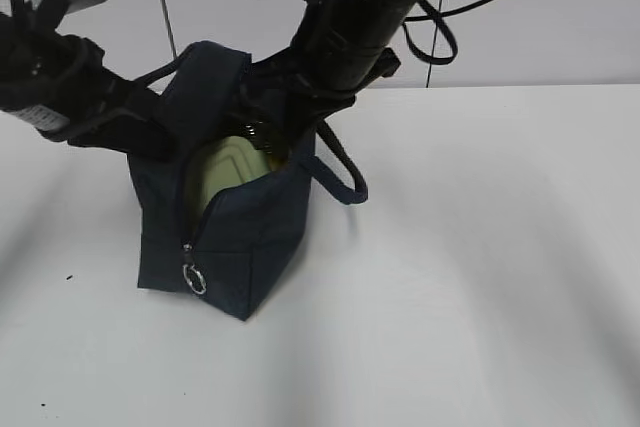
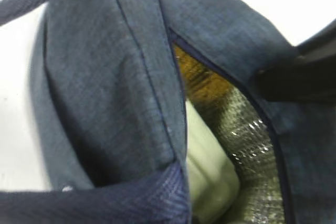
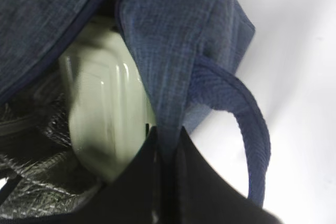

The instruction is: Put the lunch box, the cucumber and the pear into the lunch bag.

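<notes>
The navy lunch bag [image 1: 250, 237] stands open on the white table. The lunch box [image 1: 225, 167] lies inside it with its pale green lid showing, also in the left wrist view [image 2: 210, 166] and the right wrist view [image 3: 105, 114]. My right gripper [image 3: 168, 135] is shut on the bag's right rim fabric; in the exterior view it reaches down from the top [image 1: 300, 132]. My left gripper [image 1: 160, 132] is at the bag's raised left flap [image 2: 115, 77] and holds it up; its fingers are hidden by fabric. The cucumber and the pear are out of view.
The zipper's metal ring pull [image 1: 194, 279] hangs at the bag's front corner. One looped handle [image 1: 345, 182] droops on the right side. Silvery lining [image 2: 247, 129] shows around the box. The white table [image 1: 480, 267] stretches to the right and front.
</notes>
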Available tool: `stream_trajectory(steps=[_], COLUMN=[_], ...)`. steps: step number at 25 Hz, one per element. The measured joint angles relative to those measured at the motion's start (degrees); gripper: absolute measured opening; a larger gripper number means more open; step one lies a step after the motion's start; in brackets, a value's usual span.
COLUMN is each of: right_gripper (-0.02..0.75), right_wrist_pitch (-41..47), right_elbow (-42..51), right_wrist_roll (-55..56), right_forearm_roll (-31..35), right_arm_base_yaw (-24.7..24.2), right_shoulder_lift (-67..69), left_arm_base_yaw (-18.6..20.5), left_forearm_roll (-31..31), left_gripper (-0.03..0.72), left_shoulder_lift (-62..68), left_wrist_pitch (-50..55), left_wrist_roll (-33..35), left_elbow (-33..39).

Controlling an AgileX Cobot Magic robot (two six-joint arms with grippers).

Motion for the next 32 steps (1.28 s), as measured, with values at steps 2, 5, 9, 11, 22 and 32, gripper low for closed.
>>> stream_trajectory(steps=[2, 5, 9, 11, 22, 32], right_gripper=[0.006, 0.006, 0.006, 0.006, 0.438, 0.535], right_wrist_pitch=[-3.4, -8.7, -13.9, -14.5, -16.0, -25.1], right_elbow=[5.5, 14.9, 23.2, 25.3, 27.9, 39.9], right_wrist_roll=[0.9, 1.8, 4.2, 4.7, 5.7, 5.6], right_forearm_roll=[-1.2, -2.7, -3.7, -4.0, -7.3, -12.7], right_arm_base_yaw=[-0.4, -1.1, -1.5, -1.7, -2.5, -0.6], right_shoulder_lift=[-3.8, -11.6, -17.6, -18.4, -18.9, -34.2], left_arm_base_yaw=[-1.2, -3.5, -7.1, -8.2, -7.5, -7.5], left_forearm_roll=[0.3, 0.3, 1.4, 2.0, 2.2, -1.3], left_gripper=[-0.02, -0.02, -0.02, -0.02, 0.288, 0.351], left_shoulder_lift=[1.5, 3.5, 6.3, 7.3, 8.3, -9.4], left_wrist_pitch=[0.3, 1.0, 1.5, 1.7, 3.4, -18.2], left_wrist_roll=[-0.4, -1.0, -2.5, -3.3, -4.0, 2.9], left_elbow=[-2.3, -6.4, -9.6, -9.9, -10.0, 9.3])
